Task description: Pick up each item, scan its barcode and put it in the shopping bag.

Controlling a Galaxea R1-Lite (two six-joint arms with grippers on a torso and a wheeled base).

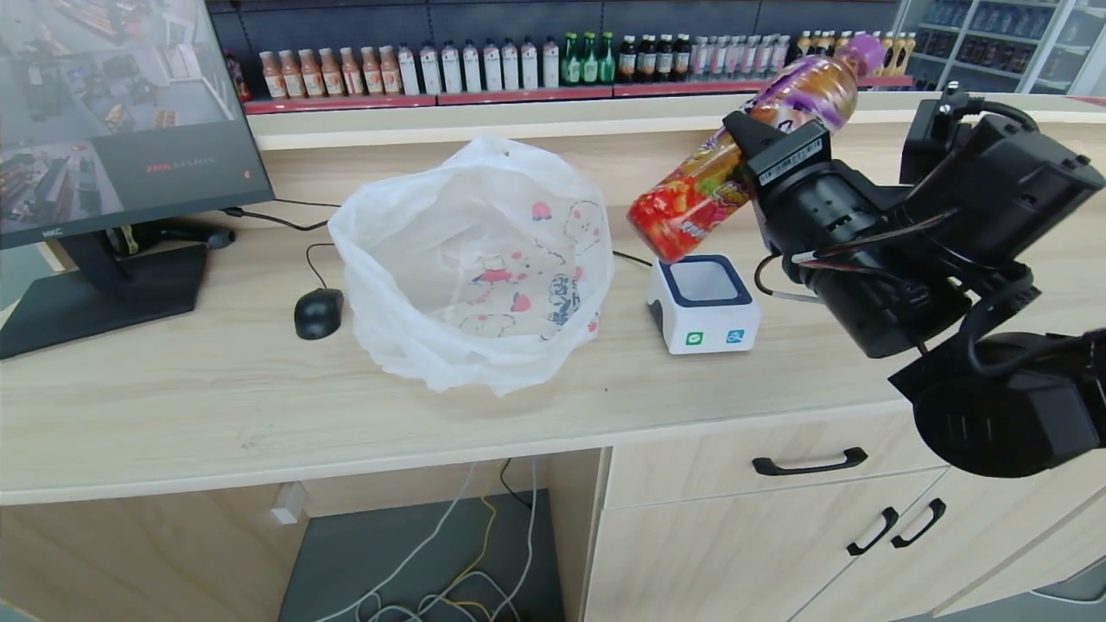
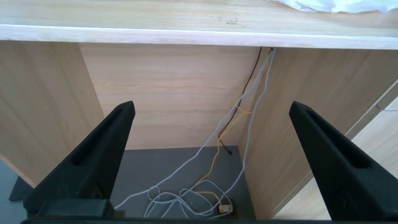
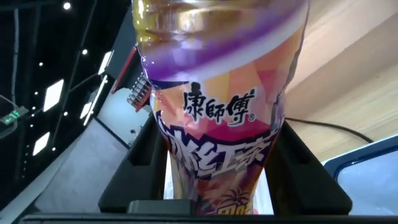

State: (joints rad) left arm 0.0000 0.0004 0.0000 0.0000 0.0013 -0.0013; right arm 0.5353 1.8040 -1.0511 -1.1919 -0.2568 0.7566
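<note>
A colourful drink bottle [image 1: 752,147] with a purple cap hangs tilted above the counter, its base just over the white scanner box [image 1: 702,304]. My right gripper [image 1: 760,147] is shut on the bottle's middle; up close the bottle [image 3: 217,93] sits between the black fingers [image 3: 146,158]. The white plastic shopping bag [image 1: 475,259] stands open on the counter, left of the scanner. My left gripper [image 2: 211,155] is open with nothing in it, held higher than the counter edge and facing the recess with cables.
A monitor [image 1: 112,112] on a black stand fills the counter's left end, with a black mouse [image 1: 318,313] beside the bag. Shelves of bottles [image 1: 553,60] line the back wall. Drawers with black handles [image 1: 810,463] sit under the counter at right.
</note>
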